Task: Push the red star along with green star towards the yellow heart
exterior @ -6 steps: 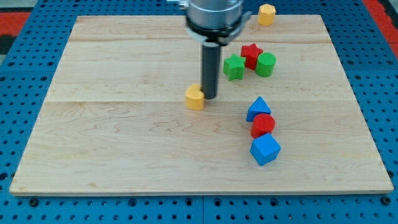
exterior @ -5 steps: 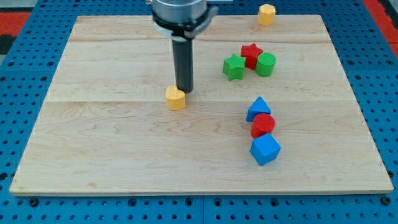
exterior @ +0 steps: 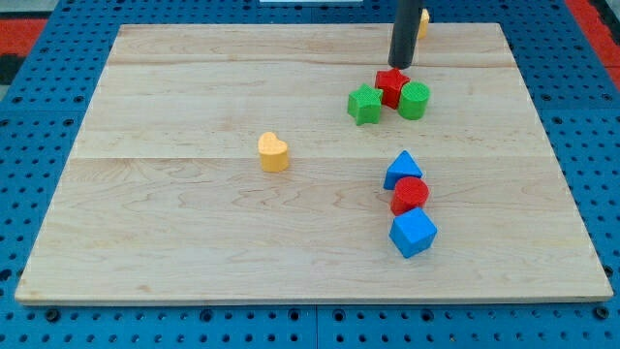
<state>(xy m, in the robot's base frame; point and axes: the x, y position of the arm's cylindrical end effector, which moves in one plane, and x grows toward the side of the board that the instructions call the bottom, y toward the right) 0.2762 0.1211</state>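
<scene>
- A single dark rod is seen coming down from the view's top edge, and my tip (exterior: 400, 66) is placed on the worktop (exterior: 174, 242) just above the red star (exterior: 391, 85), at the star's upper edge; whether the two actually touch cannot be told from this angle.
- No jaws are carried by this arm, so nothing is gripped or held; only the plain rod end is presented to the blocks.
- The red star is found in the upper right part of the worktop, wedged between two green blocks.
- The green star (exterior: 364, 104) is set just below and to the view's left of the red star, touching it.
- A green cylinder (exterior: 414, 100) is set just below and to the view's right of the red star, also touching it or very nearly so.
- The yellow heart (exterior: 274, 152) is found alone near the middle of the worktop, well apart from the star cluster, to the view's lower left of it.
- My tip is therefore positioned on the far side of the two stars from the yellow heart.
- A second yellow block (exterior: 423, 21) is partly hidden behind the rod near the worktop's top edge; its shape cannot be made out.
- Lower on the view's right, three blocks are lined up touching one another: a blue triangle (exterior: 402, 169) uppermost, a red cylinder (exterior: 410, 195) in the middle, and a blue cube (exterior: 414, 233) lowest.
</scene>
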